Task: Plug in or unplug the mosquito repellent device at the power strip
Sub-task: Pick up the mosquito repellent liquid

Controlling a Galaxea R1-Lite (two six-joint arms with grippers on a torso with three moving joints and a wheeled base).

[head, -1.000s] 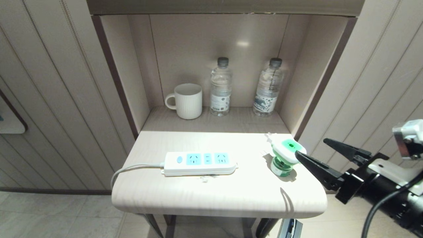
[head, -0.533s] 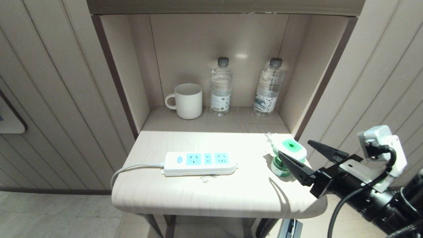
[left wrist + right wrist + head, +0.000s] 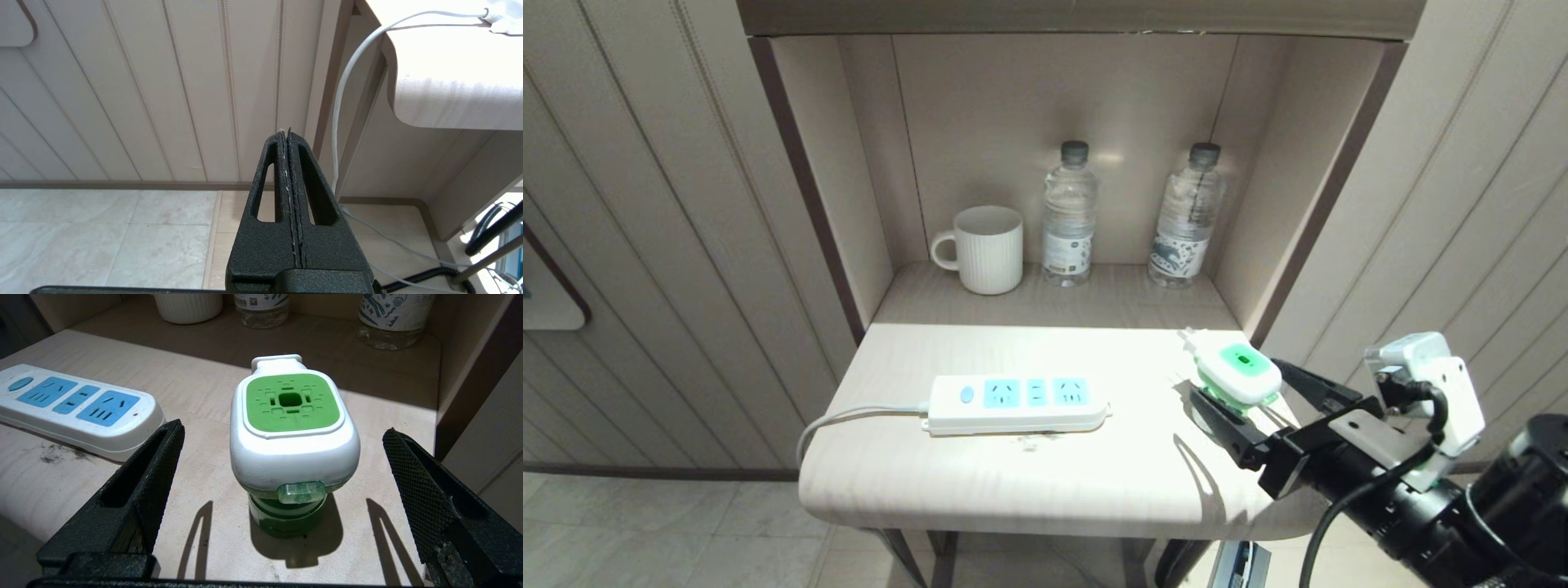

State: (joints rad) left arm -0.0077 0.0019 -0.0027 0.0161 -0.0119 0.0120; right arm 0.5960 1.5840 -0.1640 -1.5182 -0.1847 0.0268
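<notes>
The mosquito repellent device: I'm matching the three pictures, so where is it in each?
Head view: mosquito repellent device on the table's right side.
Left wrist view: not in it.
Right wrist view: centre, between the open right pincer's fingers.
Shared landmark: the power strip.

Harsh overhead glare, hard shadows
</notes>
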